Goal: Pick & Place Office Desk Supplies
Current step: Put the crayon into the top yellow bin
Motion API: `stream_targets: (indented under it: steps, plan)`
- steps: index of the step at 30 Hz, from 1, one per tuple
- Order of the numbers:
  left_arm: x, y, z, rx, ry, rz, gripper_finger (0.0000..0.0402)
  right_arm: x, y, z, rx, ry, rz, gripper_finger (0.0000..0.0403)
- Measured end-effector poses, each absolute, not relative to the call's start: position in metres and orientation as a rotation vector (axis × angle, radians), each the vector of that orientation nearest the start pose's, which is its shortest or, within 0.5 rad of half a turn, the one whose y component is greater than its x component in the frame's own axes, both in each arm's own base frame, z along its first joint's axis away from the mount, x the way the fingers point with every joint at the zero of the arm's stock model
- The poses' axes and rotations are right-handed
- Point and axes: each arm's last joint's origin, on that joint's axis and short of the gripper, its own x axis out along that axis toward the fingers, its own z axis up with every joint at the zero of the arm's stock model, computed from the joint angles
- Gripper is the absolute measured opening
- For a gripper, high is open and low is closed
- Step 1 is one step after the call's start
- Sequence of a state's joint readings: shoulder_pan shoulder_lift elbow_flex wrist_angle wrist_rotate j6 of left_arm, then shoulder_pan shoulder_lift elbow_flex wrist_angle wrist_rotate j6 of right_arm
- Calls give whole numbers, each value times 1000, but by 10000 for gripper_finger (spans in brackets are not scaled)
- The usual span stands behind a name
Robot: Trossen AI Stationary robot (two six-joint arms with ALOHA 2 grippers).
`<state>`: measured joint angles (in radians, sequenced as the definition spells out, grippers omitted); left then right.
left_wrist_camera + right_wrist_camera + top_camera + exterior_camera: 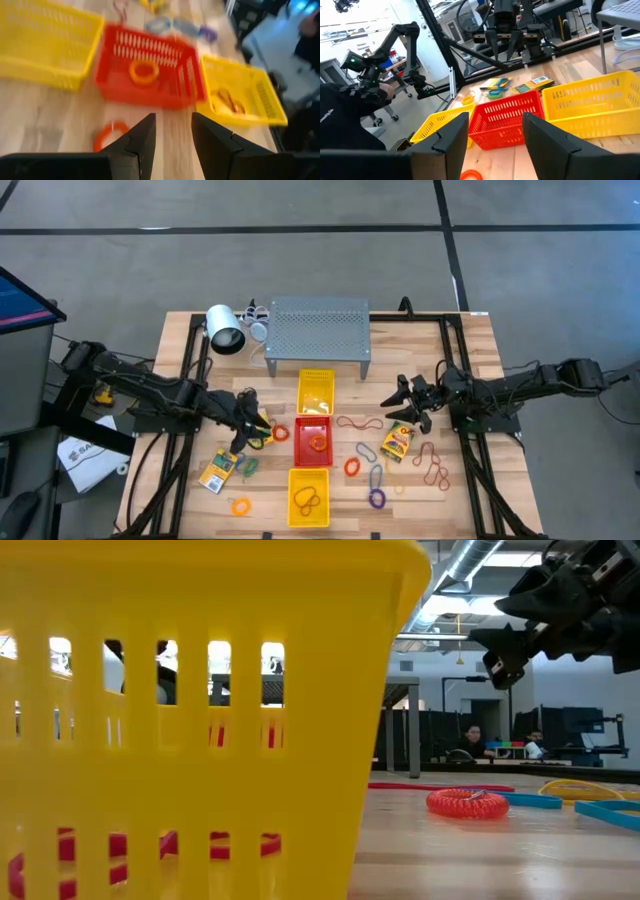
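Three trays stand in a row across the table's middle: a yellow tray [316, 392], a red tray [313, 442] with an orange ring [144, 71] in it, and a yellow tray [309, 498] holding band loops [227, 100]. My left gripper [256, 421] [172, 135] hovers open left of the red tray, above an orange ring [111, 134] lying flat on the table. My right gripper [396, 403] [495, 135] is open and raised right of the trays, pointing level at them. One card packet [397, 442] lies near it, another card packet [217, 470] at the left.
Loose bands [432, 465] and rings [377, 498] lie scattered right of the trays; an orange ring [240, 506] lies near the front left. A perforated grey stand [318, 330] and a white cylinder [226, 330] sit at the back. People show in the room beyond.
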<state>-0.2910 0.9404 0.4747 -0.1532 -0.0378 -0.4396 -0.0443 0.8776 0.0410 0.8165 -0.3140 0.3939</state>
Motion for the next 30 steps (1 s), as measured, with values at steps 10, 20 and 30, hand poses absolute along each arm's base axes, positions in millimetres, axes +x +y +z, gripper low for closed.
stream_targets:
  steps: [10,20,30]
  plan:
    - [202,-78,213,-252,955,-37,121,156,1,163,395,66,232,180]
    - [234,-104,200,-210,1235,73,121,156,1,163,388,67,232,182]
    - [260,-117,192,-260,1373,279,121,156,7,159,358,114,266,182]
